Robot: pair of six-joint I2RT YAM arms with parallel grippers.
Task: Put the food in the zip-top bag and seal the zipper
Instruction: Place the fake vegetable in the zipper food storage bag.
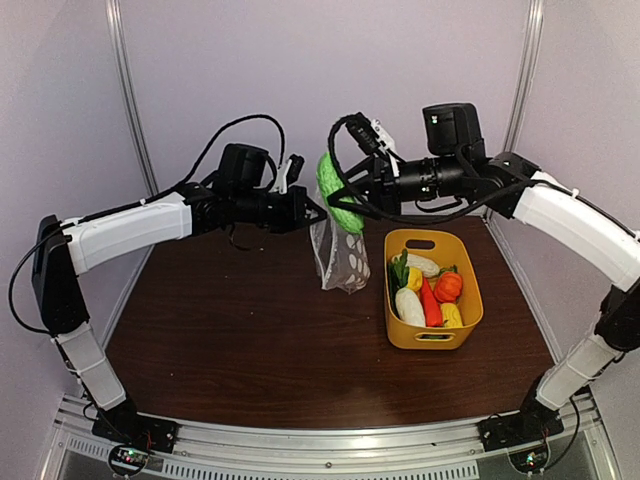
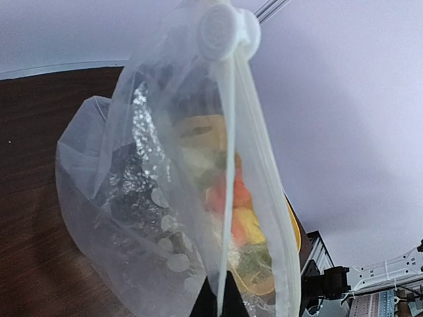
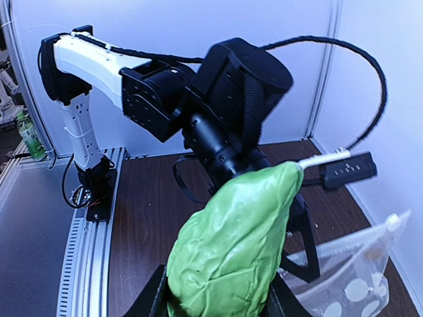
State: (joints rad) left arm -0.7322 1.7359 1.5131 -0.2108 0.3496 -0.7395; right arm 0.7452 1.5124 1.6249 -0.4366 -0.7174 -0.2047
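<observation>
Above the middle of the table (image 1: 230, 330), just left of the yellow basket (image 1: 477, 295), the zip-top bag (image 1: 342, 258) hangs in the air. The left gripper (image 1: 312, 208) pinches it at the upper edge, jaws closed right down on the plastic. Can't tell if the bag's bottom touches the table. It's held up like this so the mouth faces upward and the body droops free, probably as a target for the other arm.

In the left wrist view the zipper (image 2: 246, 132) runs along the mouth edge, with the white slider (image 2: 221, 28) parked at its end. It looks unsealed, but how wide the mouth gapes isn't clear. The bag looks empty; the colours seen through it are the basket behind.

The right gripper (image 3: 218, 297) is clamped on a green leafy piece (image 3: 231, 238), carried high and right at the bag's top edge.

Judged step: feeding the first piece into the mouth. The leaf is broad, so it may catch the rim or shove the floppy bag aside.

The rest of the food (image 1: 410, 305) sits in the basket: white, red, orange, yellow and green pieces, packed close.
</observation>
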